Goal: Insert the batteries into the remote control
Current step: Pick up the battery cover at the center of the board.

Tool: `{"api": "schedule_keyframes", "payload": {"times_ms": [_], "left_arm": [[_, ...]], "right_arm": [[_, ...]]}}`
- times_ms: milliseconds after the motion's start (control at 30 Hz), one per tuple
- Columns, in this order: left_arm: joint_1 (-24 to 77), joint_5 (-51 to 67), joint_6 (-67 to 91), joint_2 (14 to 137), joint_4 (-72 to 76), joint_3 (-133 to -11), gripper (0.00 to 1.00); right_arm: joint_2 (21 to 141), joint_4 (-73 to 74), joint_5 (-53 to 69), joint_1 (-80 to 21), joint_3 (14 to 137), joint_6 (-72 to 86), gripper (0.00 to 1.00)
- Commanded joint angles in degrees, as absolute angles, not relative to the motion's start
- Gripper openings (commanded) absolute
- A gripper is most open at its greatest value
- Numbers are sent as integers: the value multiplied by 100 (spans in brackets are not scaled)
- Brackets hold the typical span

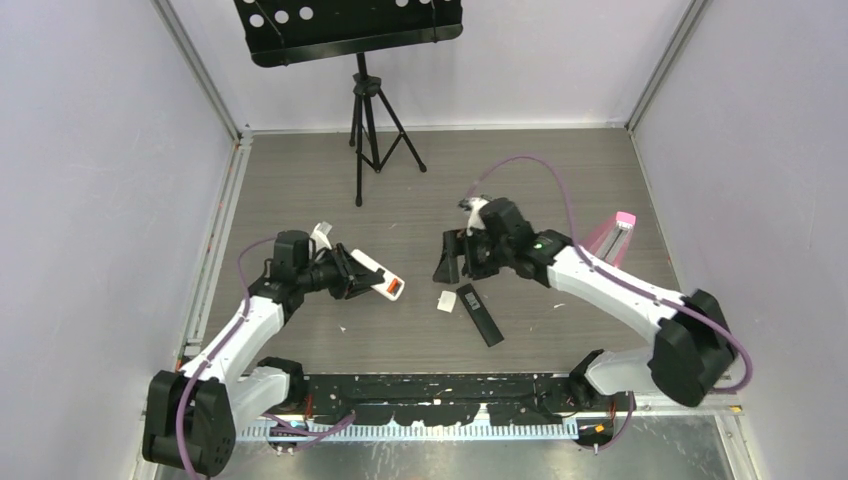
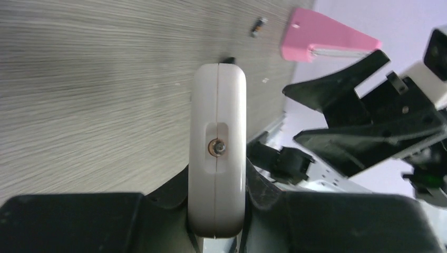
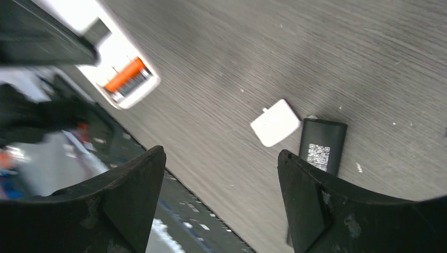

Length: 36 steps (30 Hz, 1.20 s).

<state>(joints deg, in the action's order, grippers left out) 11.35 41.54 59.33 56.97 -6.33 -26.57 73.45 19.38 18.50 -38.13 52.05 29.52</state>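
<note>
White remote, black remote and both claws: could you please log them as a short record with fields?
left claw: shut on white remote
white remote: compartment open, orange battery inside
right claw: open, empty, near the cover
cover: white, on table, beside black remote
black remote: lying on table, untouched

Grey wood-grain table [image 1: 420, 190]. Black remote [image 1: 480, 314] lies near centre, small white cover [image 1: 445, 302] just left of its far end. Pink wedge [image 1: 612, 238] far right, small dark battery [image 2: 258, 26] near it. Black tripod stand [image 1: 372, 130] far centre.
</note>
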Motion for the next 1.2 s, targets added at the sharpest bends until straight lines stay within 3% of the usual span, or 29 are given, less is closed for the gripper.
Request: {"api": "schedule_keyframes", "payload": {"times_ms": [0,200,567,1167], "left_arm": [[1036,3228,4946,5634,-2082,-3205,0],[985,3128,4767,5738,-2249,-3334,0],[984,3224,4663,5805,-2249,-3376,0],[984,3362,4597,5793,-2268,-3378,0]], "right_arm": [[8096,2951,610,-4586,5865,1435,82],[9135,3544,-238,-5236,6433,825,76],[10215,3620,-280,-5309,6892,259,74],[10586,3799,366,-5205,6811,-303,74]]}}
